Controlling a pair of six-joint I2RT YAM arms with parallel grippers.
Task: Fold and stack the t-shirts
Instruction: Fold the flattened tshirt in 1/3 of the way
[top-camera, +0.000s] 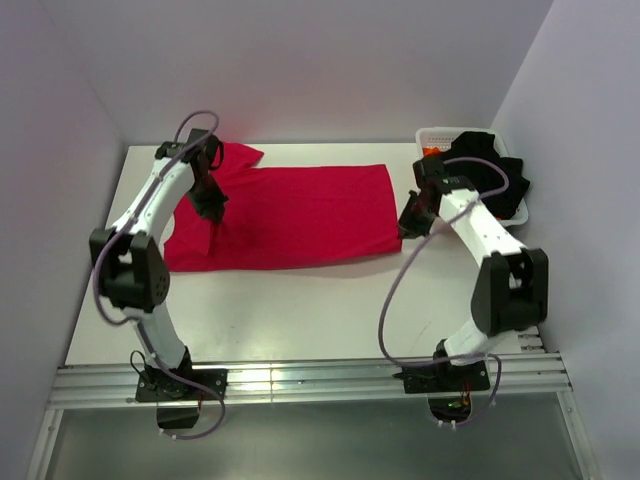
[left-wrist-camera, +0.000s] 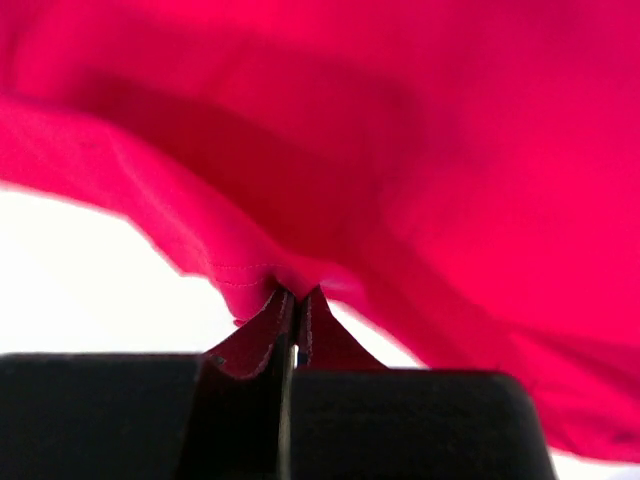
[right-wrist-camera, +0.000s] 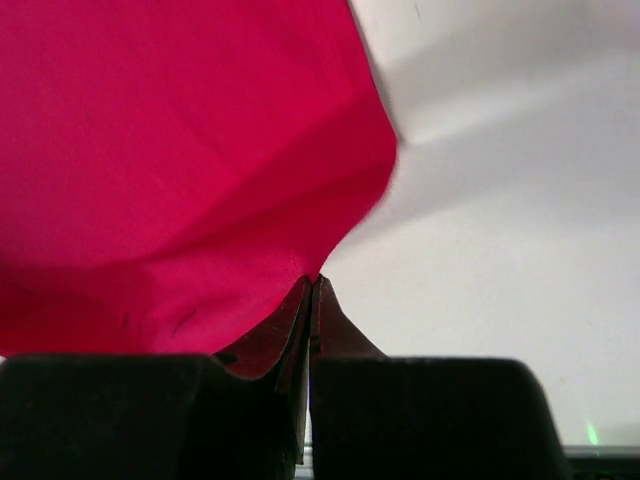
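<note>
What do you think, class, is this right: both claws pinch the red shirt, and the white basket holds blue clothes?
No. The clothes in the basket are black, with some orange, not blue; the top view shows it. Left claw and right claw do pinch the red shirt.

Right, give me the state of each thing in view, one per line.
red t-shirt, spread out unfolded on the table, pinched at both ends.
left tool, shut on the red t-shirt.
right tool, shut on the red t-shirt.
black t-shirts, heaped unfolded in the white basket.
white basket, upright, full.
</note>
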